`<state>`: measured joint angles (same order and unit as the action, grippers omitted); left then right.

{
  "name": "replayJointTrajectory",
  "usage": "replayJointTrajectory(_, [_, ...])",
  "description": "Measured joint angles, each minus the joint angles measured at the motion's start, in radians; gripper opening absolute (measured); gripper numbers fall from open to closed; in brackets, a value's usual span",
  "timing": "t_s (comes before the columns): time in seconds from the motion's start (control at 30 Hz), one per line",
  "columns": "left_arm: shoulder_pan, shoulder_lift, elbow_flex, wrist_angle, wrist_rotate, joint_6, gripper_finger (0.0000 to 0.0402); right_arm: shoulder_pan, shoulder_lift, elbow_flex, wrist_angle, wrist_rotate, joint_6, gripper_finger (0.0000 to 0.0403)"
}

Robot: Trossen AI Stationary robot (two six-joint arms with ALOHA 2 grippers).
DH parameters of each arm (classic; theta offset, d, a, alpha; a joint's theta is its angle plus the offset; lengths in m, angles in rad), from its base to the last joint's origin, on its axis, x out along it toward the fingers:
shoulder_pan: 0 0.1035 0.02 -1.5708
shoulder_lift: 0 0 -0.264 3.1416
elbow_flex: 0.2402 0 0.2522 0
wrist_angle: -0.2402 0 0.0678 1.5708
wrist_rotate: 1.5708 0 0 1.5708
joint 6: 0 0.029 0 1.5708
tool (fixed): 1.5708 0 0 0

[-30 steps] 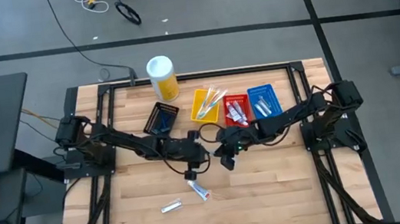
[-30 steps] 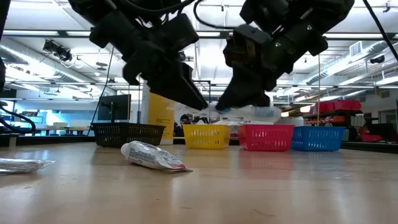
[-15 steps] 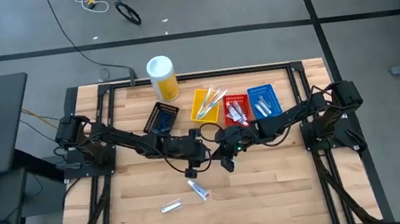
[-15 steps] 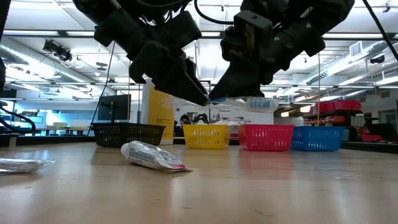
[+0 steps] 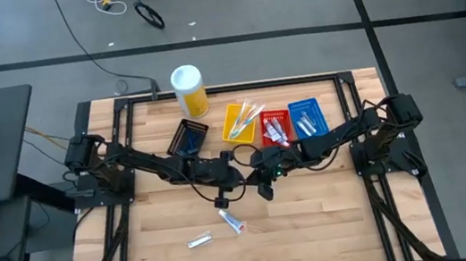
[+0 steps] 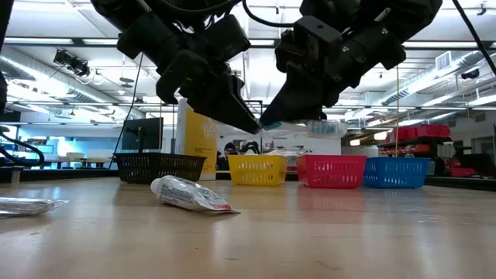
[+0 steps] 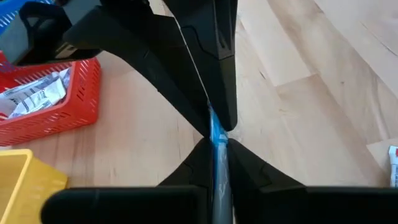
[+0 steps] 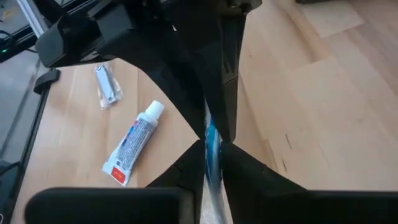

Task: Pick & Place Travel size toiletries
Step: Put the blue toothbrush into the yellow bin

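A slim blue toothbrush hangs above mid-table, between my two grippers, which meet tip to tip. My left gripper comes from the table's left and is shut on one end. My right gripper comes from the right and is opening around the same toothbrush. In the high view the two grippers hide it. A white toothpaste tube lies flat on the wood nearer the front edge. A small clear-wrapped item lies to its left. My left gripper pinches the toothbrush's blue end between its two fingers, slanting down from the table's left, fingers along its length. The toothbrush is clear of the table. My right gripper still has the blue shaft between its two fingers, slanting down from the table's right. The rest of the toothbrush runs back under that gripper, about level.
Along the far side stand a black tray, a yellow tray with toothbrushes, a red tray with tubes and a blue tray. A tall yellow canister stands at the far edge. Bare wood lies toward the front right.
The toothbrush in my right gripper has risen a little and now sits level at my left gripper's fingertips. Both arms have otherwise kept their places.
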<state>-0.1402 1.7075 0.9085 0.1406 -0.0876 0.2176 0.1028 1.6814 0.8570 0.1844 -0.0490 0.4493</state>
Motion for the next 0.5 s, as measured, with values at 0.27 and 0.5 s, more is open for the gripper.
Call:
replayJointTrajectory(0.27, [0.001,0.000,0.000,-0.115,-0.018,-0.056,0.0032,-0.041,-0.016,0.000,-0.106,0.005,-0.032,0.0079])
replayJointTrajectory(0.5, [0.000,0.000,0.000,-0.190,-0.178,-0.193,0.0030,-0.101,-0.212,0.000,-0.436,0.142,-0.094,0.0080])
